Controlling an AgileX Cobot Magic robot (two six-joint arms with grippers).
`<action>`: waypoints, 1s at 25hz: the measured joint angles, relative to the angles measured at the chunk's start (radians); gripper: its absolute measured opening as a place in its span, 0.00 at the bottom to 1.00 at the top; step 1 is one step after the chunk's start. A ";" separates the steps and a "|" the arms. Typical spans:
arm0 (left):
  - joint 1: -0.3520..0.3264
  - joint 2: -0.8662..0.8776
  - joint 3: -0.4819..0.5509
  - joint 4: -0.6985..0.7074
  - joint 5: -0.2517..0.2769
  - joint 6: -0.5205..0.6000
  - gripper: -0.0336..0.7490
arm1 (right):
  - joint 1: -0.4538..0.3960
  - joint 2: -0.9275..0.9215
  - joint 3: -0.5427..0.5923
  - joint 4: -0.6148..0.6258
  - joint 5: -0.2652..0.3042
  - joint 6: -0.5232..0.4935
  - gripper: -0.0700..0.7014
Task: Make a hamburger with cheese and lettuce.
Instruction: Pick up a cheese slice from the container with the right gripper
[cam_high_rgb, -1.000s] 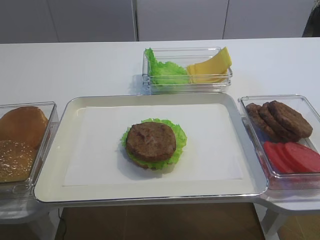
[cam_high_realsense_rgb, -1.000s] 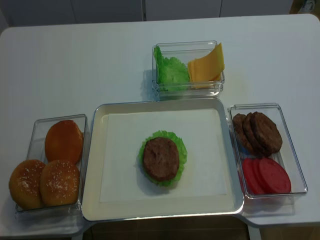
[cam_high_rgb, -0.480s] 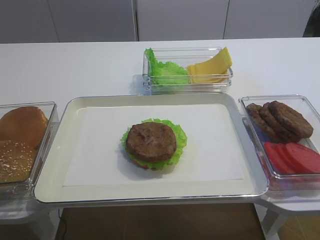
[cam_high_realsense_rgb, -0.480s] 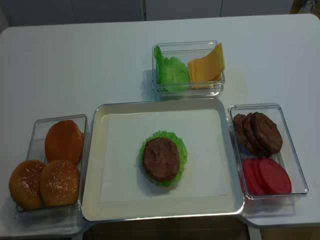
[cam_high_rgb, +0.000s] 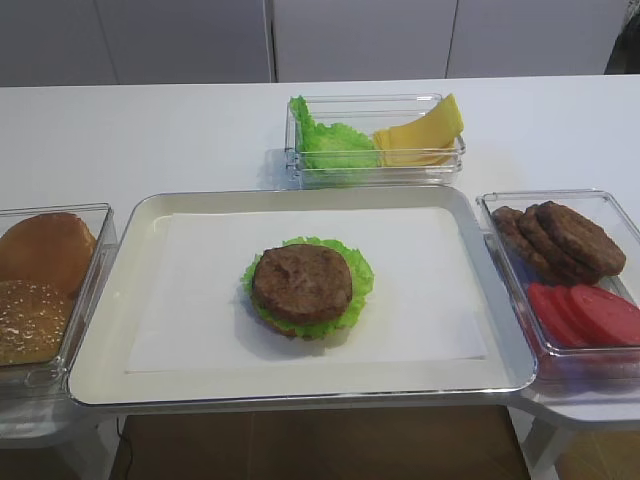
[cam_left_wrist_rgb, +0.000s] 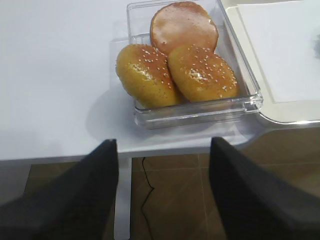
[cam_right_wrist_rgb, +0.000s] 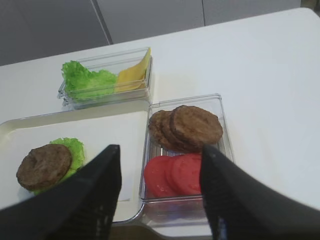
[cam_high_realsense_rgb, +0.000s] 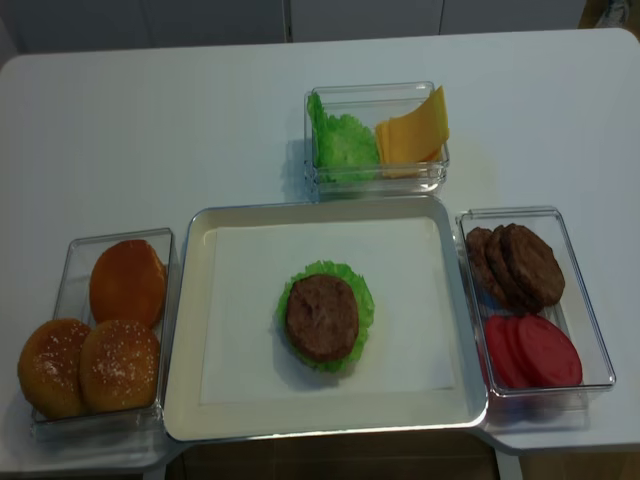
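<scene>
Nothing on the table moved since the earlier frames: hamburger (cam_high_rgb: 303, 287) lacked cheese (cam_high_rgb: 418, 133), both pincers, left (cam_left_wrist_rgb: 162, 190) and right (cam_right_wrist_rgb: 159, 192), stood open, empty, so cheese pickup remained pending.

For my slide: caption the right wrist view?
Open right gripper above patties and tomato slices, hamburger at left.
</scene>
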 joint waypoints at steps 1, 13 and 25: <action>0.000 0.000 0.000 0.000 0.000 0.000 0.60 | 0.000 0.038 -0.012 0.003 -0.005 0.000 0.61; 0.000 0.000 0.000 0.000 0.000 0.000 0.60 | 0.000 0.666 -0.169 0.133 -0.214 -0.063 0.61; 0.000 0.000 0.000 0.000 0.000 0.000 0.60 | 0.000 1.299 -0.595 0.339 -0.231 -0.341 0.58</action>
